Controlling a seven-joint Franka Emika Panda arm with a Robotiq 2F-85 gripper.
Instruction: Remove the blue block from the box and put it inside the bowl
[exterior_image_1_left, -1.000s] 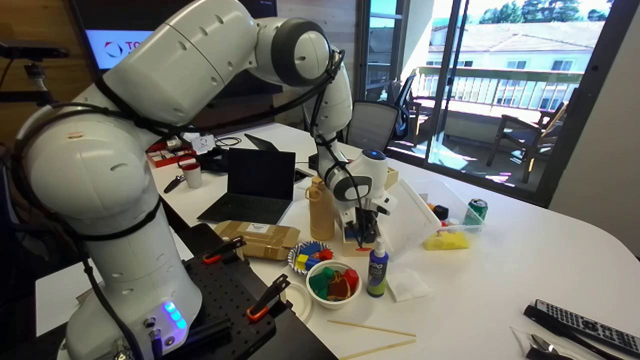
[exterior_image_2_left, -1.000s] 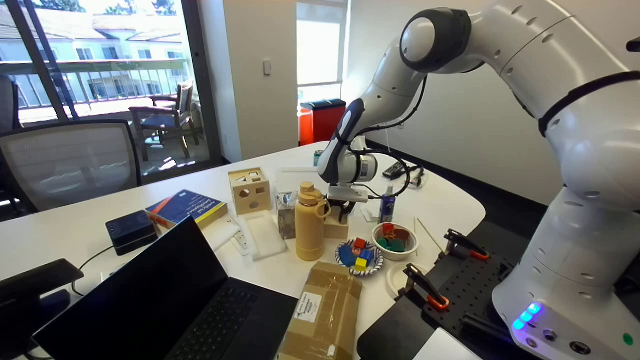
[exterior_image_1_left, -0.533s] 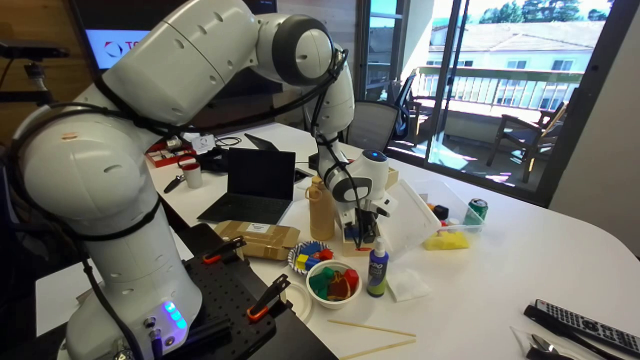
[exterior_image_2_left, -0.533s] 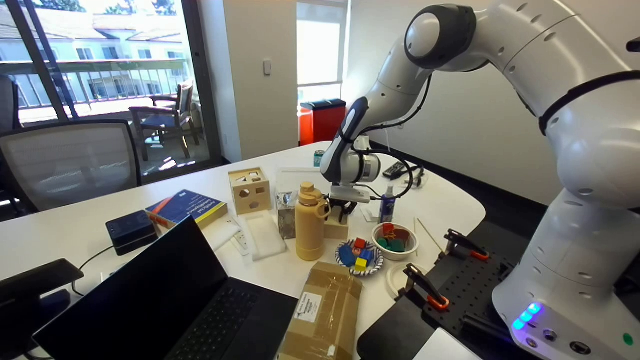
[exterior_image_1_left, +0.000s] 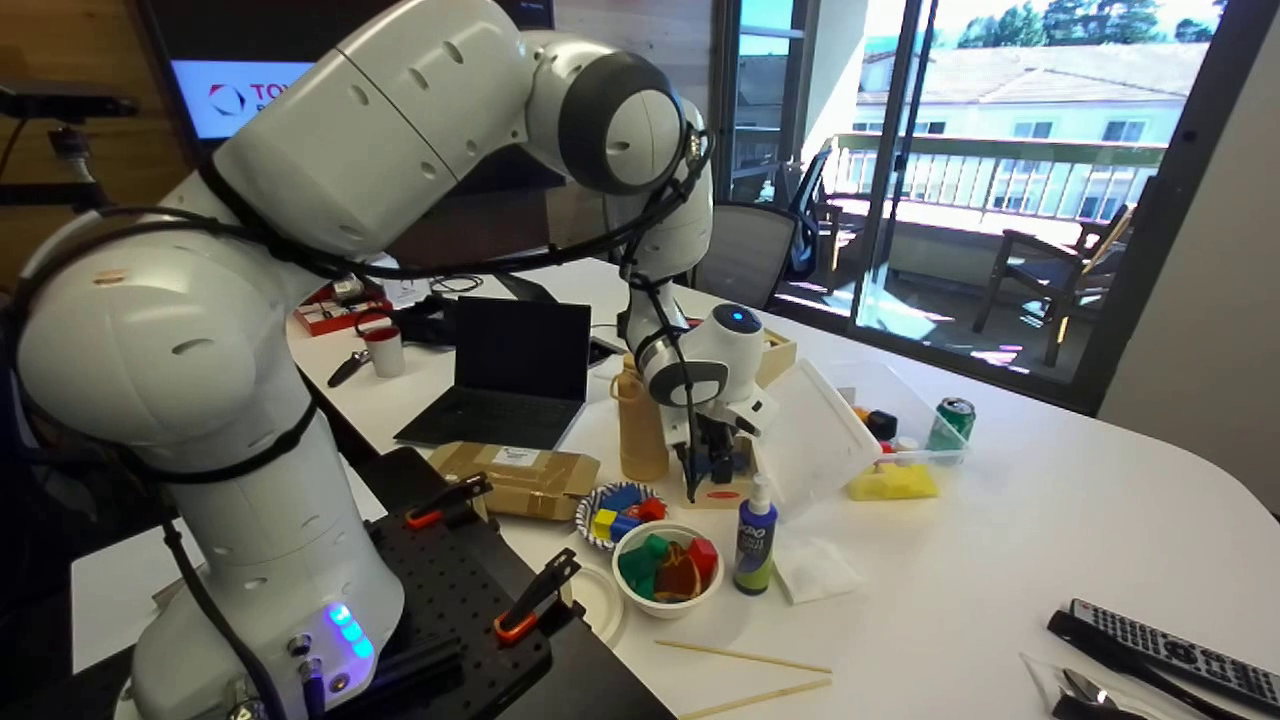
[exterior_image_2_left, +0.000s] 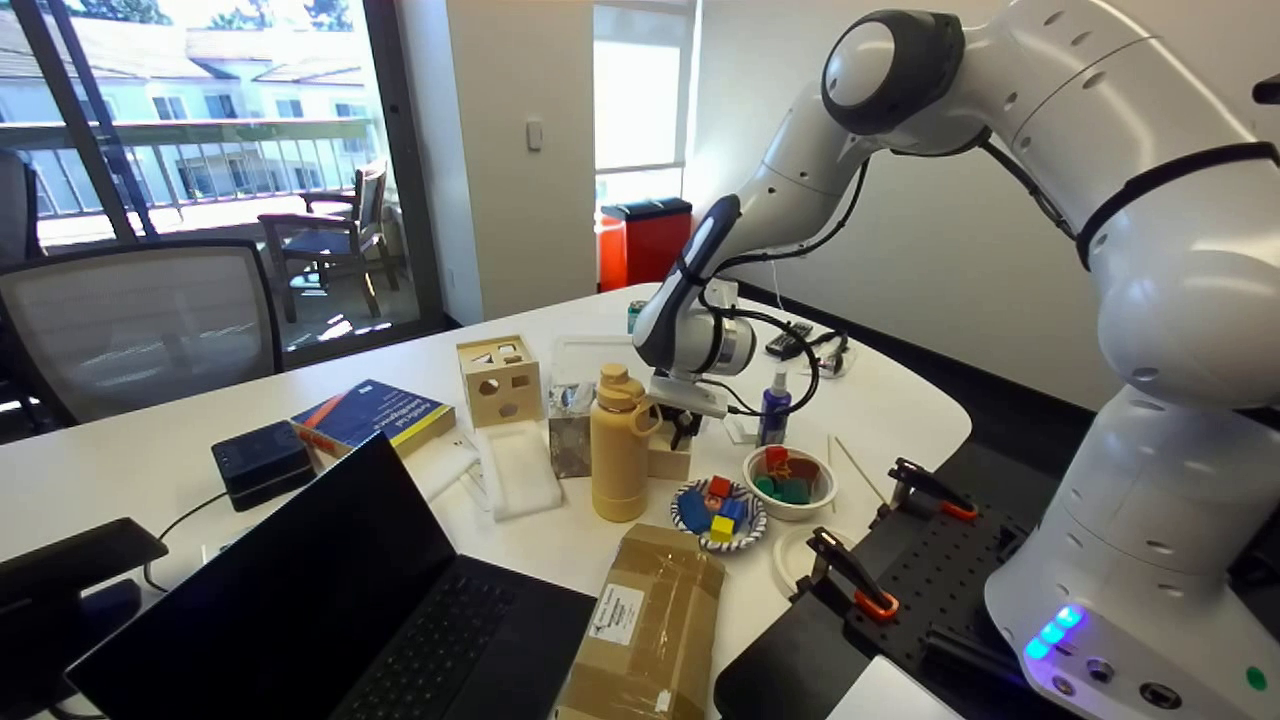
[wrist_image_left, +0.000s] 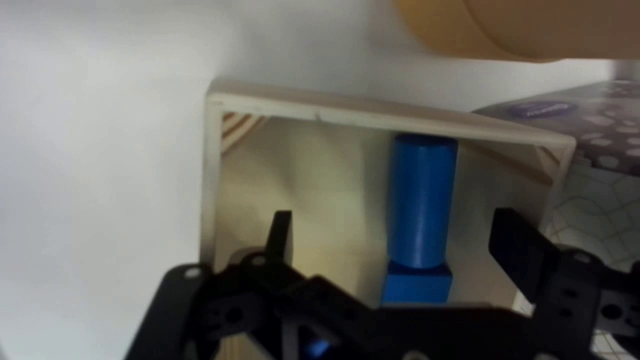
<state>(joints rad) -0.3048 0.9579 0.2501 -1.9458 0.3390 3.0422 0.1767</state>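
Observation:
In the wrist view, the blue block (wrist_image_left: 416, 289) lies low in the box (wrist_image_left: 370, 111), its lower end cut off by the black gripper body. A taller blue cylinder (wrist_image_left: 423, 200) rests against it, on the same box floor. My gripper (wrist_image_left: 393, 212) stands open above the box, one finger on each side of the blue pieces and apart from them. Both exterior views show the gripper (exterior_image_1_left: 706, 468) low over the box (exterior_image_1_left: 705, 497). A white bowl (exterior_image_1_left: 640, 606) and a blue-white patterned bowl (exterior_image_2_left: 757, 536), each holding coloured pieces, sit nearer the robot base.
A tan bottle (exterior_image_2_left: 620, 455) stands close beside the box. A spray bottle (exterior_image_1_left: 755, 545) is on another side, and a translucent lid (exterior_image_1_left: 815, 430) leans near it. A dotted package (wrist_image_left: 610, 125) touches the box's corner area. A cardboard parcel (exterior_image_1_left: 520, 480) lies near the bowls.
My gripper has shifted slightly left in both exterior views. The box has slid a little the same way, and the white padding beside it has moved slightly too.

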